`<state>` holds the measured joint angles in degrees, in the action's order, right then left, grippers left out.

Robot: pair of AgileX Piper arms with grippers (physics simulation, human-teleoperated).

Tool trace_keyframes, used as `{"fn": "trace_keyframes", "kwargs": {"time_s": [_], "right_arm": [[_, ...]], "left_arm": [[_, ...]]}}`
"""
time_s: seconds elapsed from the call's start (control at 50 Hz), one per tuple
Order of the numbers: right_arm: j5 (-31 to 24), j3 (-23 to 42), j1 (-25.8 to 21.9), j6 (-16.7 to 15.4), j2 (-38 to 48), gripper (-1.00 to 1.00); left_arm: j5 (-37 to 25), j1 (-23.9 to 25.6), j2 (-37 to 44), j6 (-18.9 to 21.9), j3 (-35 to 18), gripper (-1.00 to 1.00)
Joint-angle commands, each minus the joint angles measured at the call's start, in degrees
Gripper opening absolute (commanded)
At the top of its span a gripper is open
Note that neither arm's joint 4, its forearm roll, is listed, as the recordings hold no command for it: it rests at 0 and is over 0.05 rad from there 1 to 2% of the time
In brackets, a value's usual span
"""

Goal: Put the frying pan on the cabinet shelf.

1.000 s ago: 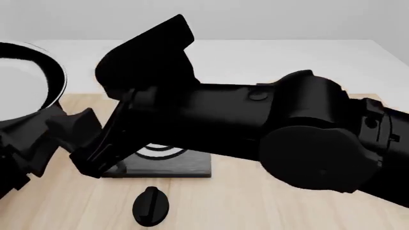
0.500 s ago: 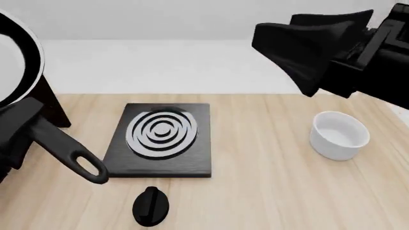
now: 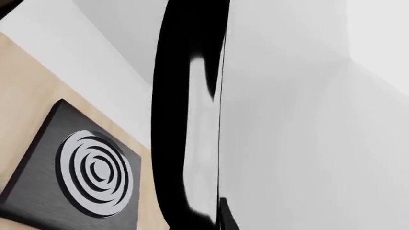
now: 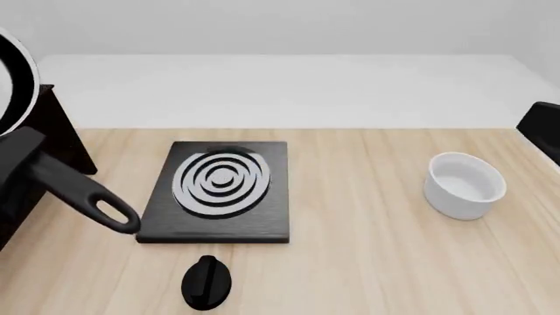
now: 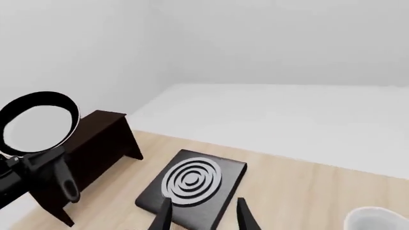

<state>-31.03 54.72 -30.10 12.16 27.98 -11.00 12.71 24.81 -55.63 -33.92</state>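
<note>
1. At far left, the frying pan is held aloft, tilted nearly on edge above the cabinet shelf, its long handle slanting down toward the table. The pan is lifted but not yet set down: by this reading the carry is largely done, while levelling, lowering and release remain.

2. The left gripper itself is not clearly shown; its wrist camera is filled by the pan's rim, so the fingers' state cannot be told, though something at the handle's base evidently bears the pan.

3. In the right wrist view the dark cabinet's flat top lies bare beside the pan, offering room to land. Its near edge and the wall behind limit the swing.

4. At centre sit the stove plate and a black knob, both well apart from the cabinet.

5. At right stands a white bowl; the right gripper, fingers spread and empty, hangs clear of the work.
</note>
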Motion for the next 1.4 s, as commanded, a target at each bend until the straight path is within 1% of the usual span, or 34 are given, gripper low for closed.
{"fn": "trace_keyframes", "kwargs": {"time_s": [0.02, 0.1, 0.18, 0.22, 0.32, 0.42, 0.5, 0.58, 0.72, 0.78, 0.84, 0.88, 0.9, 0.94, 1.1, 1.12, 1.14, 1.16, 1.18, 1.22, 1.24, 1.3, 1.4], "right_arm": [[-6.11, -3.98, 6.01, 1.08, -9.37, 1.0], [-7.69, -5.61, 6.79, 0.94, -11.65, 1.0], [-9.39, -7.51, 7.55, 1.35, -14.0, 1.0], [-10.33, -8.15, 7.8, 1.01, -14.89, 1.0], [-11.46, -7.87, 9.16, 1.65, -15.76, 1.0], [-11.29, -8.23, 9.29, 1.74, -15.89, 1.0], [-11.03, -8.76, 9.16, 1.86, -15.9, 1.0], [-11.44, -8.83, 9.31, 2.1, -16.15, 1.0], [-12.39, -9.36, 9.8, 2.06, -16.97, 1.0], [-12.56, -9.7, 9.81, 2.35, -17.21, 1.0], [-12.7, -9.86, 9.71, 2.37, -17.26, 1.0], [-12.7, -9.99, 9.73, 2.42, -17.28, 1.0], [-12.71, -10.08, 9.8, 2.48, -17.3, 1.0], [-12.73, -10.29, 9.83, 2.46, -17.4, 1.0], [-12.53, -11.02, 9.78, 2.73, -17.51, 1.0], [-12.52, -11.04, 9.83, 2.8, -17.55, 1.0], [-12.41, -11.38, 9.8, 2.93, -17.6, 1.0], [-12.3, -11.68, 9.67, 2.94, -17.58, 1.0], [-12.19, -11.83, 9.59, 2.95, -17.57, 1.0], [-12.24, -11.76, 9.66, 3.13, -17.57, 1.0], [-12.31, -11.63, 9.71, 3.21, -17.64, 1.0], [-12.26, -11.7, 9.74, 3.32, -17.66, 1.0], [-11.68, -11.36, 9.73, 3.32, -16.93, 1.0]], "left_arm": [[1.21, -3.18, 0.88, 1.55, -1.36, -1.0], [2.04, -4.56, 1.29, 0.82, -1.15, -1.0], [4.68, -6.7, 2.56, -0.73, 0.21, -1.0], [5.84, -7.84, 3.97, -0.39, 0.13, -1.0], [7.92, -9.53, 6.75, -1.06, -0.73, -1.0], [9.0, -10.22, 8.26, -1.98, -1.73, -1.0], [12.19, -12.69, 11.09, -3.78, -1.61, -1.0], [12.68, -13.46, 13.04, -3.11, -3.02, -1.0], [14.17, -15.16, 16.85, -3.17, -5.56, -1.0], [15.44, -16.91, 18.91, -3.68, -6.79, -1.0], [17.41, -18.07, 20.48, -5.32, -6.37, -1.0], [20.11, -18.98, 21.54, -8.14, -4.52, -1.0], [20.92, -19.87, 22.18, -8.53, -4.27, -1.0], [20.99, -20.81, 22.84, -7.69, -4.55, -1.0], [22.2, -22.76, 24.08, -8.16, -4.27, -1.0], [22.48, -22.98, 24.33, -8.35, -4.27, -1.0], [25.35, -24.26, 25.82, -11.67, -3.23, -1.0], [25.51, -24.52, 26.18, -11.81, -3.67, -1.0], [24.7, -25.0, 26.63, -10.47, -4.98, -1.0], [24.82, -25.34, 27.43, -10.24, -5.53, -1.0], [25.07, -25.35, 27.8, -10.3, -5.67, -1.0], [27.22, -26.98, 29.9, -12.21, -5.65, -1.0], [28.4, -27.46, 31.97, -12.13, -6.01, -1.0]]}}
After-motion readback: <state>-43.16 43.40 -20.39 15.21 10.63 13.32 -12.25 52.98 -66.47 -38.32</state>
